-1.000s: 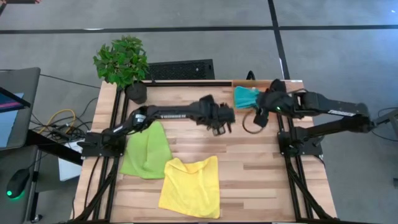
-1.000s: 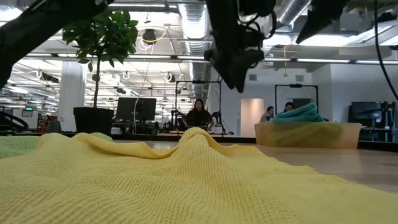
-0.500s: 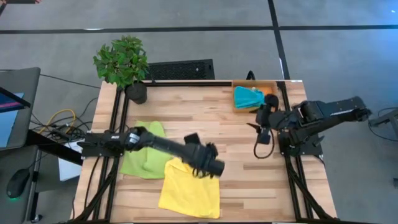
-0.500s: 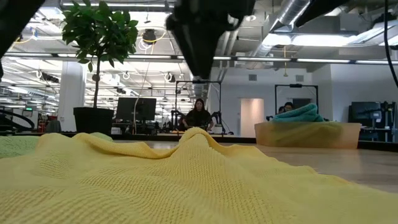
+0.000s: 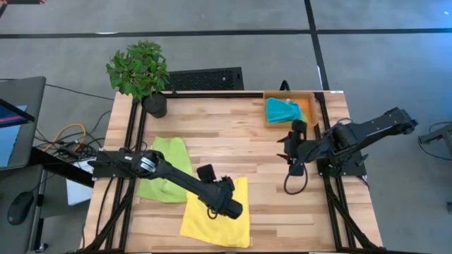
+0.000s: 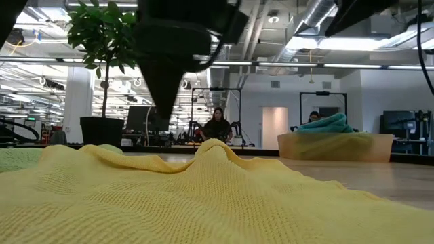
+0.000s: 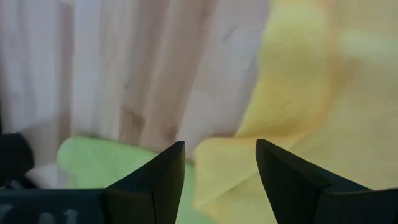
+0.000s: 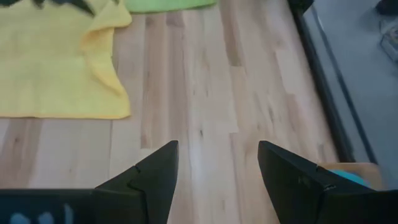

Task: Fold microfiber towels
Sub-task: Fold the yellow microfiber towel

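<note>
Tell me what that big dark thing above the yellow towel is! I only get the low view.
Observer: That's the left claw, open, over the yellow towel near its edge.
Operator: Is there another towel next to it?
Observer: Yes, a green towel lies beside it, on the left arm's side.
Operator: Where's the other claw?
Observer: The right claw, open, hangs above the table near the orange tray that holds the teal towel.
</note>
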Available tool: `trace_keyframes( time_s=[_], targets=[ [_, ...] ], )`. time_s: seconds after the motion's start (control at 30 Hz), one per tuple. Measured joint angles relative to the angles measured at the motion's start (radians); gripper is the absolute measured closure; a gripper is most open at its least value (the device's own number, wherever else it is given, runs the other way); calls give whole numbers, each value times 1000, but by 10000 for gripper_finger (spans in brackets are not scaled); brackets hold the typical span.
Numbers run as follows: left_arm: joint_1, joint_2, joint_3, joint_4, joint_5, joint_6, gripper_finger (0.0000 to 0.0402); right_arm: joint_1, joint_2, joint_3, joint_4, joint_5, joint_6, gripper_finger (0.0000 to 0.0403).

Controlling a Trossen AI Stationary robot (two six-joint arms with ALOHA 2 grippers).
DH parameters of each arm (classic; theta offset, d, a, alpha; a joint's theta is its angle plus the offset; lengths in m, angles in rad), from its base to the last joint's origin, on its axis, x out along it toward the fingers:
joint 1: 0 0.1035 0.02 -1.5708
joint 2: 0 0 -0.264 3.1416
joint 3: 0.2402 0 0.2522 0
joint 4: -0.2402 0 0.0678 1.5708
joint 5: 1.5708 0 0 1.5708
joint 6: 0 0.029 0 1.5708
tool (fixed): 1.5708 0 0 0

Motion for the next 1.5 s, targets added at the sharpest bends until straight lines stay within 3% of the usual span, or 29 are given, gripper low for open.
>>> trace_keyframes(
  time_s=[0.3,0.57,0.73,0.83,1.1,1.5],
  targets=[
    [1,-294,-386,43,4,-126,212,4,52,-36,109,-24,1,159],
    [3,-617,-816,521,30,-86,212,-43,196,-36,238,-196,-63,159],
    [5,-734,-990,742,71,-45,212,-57,334,-36,275,-214,-104,159],
    [4,-761,-1040,794,72,-38,212,-77,430,-36,301,-237,-104,159],
    [5,-761,-1043,852,73,4,212,-140,656,-36,512,-445,-190,159],
    [5,-760,-1043,885,97,-3,212,-199,818,-34,634,-540,-269,159]
  ],
)
